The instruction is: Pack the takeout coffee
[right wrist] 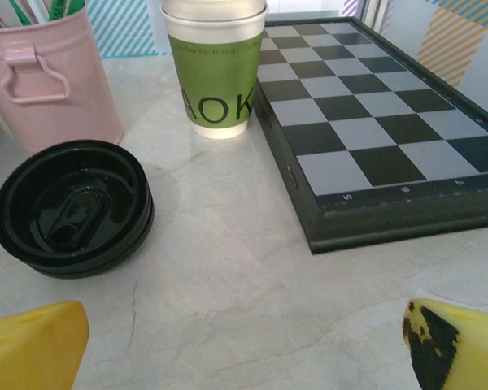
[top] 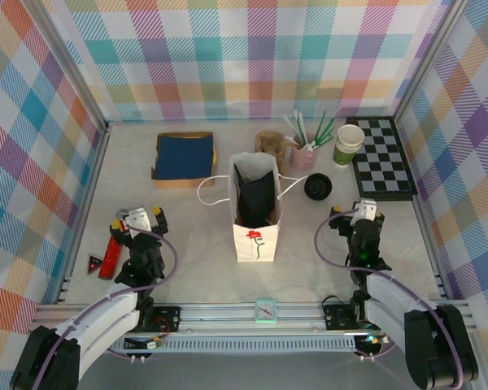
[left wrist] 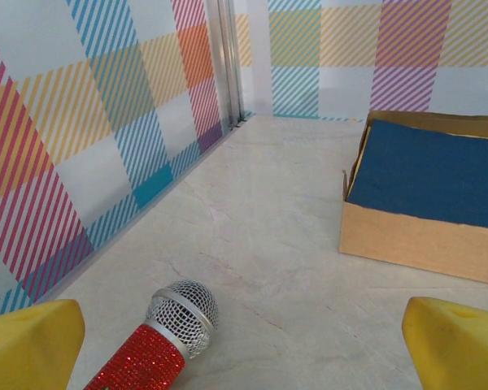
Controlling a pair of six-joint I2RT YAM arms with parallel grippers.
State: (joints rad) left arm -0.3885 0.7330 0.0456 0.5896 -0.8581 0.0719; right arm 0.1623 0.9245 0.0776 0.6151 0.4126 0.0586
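The lidded takeout coffee is in view. A white flower-printed paper bag [top: 257, 236] stands open at the table's middle, its inside dark. The lidded green-and-cream cup [top: 349, 145] [right wrist: 215, 69] stands at the back right. A loose black lid [top: 317, 188] [right wrist: 73, 207] lies on the table in front of it. My right gripper [top: 359, 213] [right wrist: 244, 349] is open over bare table, near the lid and the chessboard's corner. My left gripper [top: 140, 218] [left wrist: 244, 357] is open too, at the left beside a red microphone [top: 112, 256] [left wrist: 159, 341].
A pink cup of straws [top: 302, 153] [right wrist: 49, 77] stands beside the lidded cup. A chessboard [top: 382, 158] [right wrist: 374, 122] lies at the far right. A cardboard box with a blue pad [top: 183, 157] [left wrist: 431, 187] sits at the back left. A small clock [top: 265, 310] rests on the front rail.
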